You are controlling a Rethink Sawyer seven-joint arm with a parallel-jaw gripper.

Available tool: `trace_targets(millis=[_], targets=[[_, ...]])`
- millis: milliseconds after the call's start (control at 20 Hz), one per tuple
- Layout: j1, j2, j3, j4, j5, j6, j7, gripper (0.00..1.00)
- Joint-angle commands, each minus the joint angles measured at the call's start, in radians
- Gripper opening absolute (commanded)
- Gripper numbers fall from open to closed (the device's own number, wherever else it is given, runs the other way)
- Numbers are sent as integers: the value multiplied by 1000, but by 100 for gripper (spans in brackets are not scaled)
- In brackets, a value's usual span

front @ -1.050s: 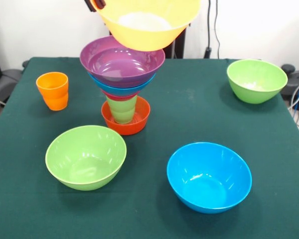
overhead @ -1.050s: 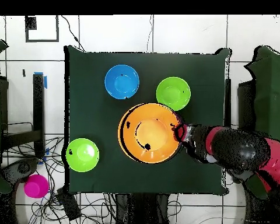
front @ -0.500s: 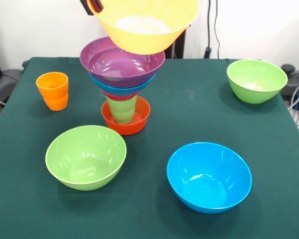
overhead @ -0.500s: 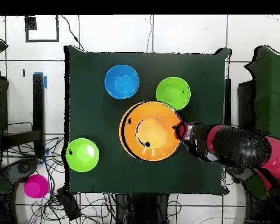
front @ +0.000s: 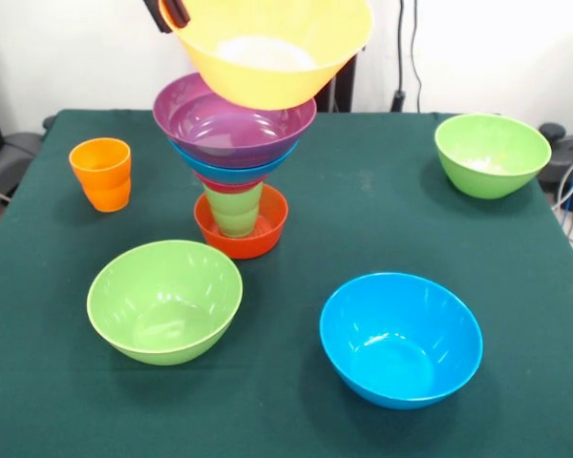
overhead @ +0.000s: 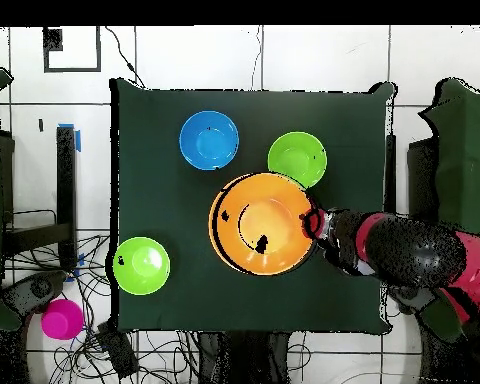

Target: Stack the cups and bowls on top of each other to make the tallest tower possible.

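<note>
The tower stands left of centre: a small red-orange bowl (front: 270,229) at the base, a light green cup (front: 234,210) upright in it, then pink, blue (front: 231,172) and purple bowls (front: 234,124) widening upward. Just above the purple bowl hangs the very large orange bowl (front: 267,57), tilted. My gripper (front: 168,11) is shut on its rim at the upper left. From overhead this bowl (overhead: 246,205) hides the tower, and the gripper (overhead: 312,222) holds its right rim. An orange cup (front: 101,174) stands alone to the left.
A lime green bowl (front: 164,301) sits in front of the tower, a blue bowl (front: 401,339) at the near right and another lime green bowl (front: 492,155) at the far right. The table (front: 363,219) is dark green cloth.
The large orange bowl has shifted a little to the left in the front view, still held by its rim above the purple bowl. Everything else stays put.
</note>
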Motion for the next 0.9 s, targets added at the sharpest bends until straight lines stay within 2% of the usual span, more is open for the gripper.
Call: trace_targets(millis=[50, 900], targets=[[21, 53, 11, -34, -68, 61, -171, 0], [6, 64, 9, -38, -93, 45, -177, 0]])
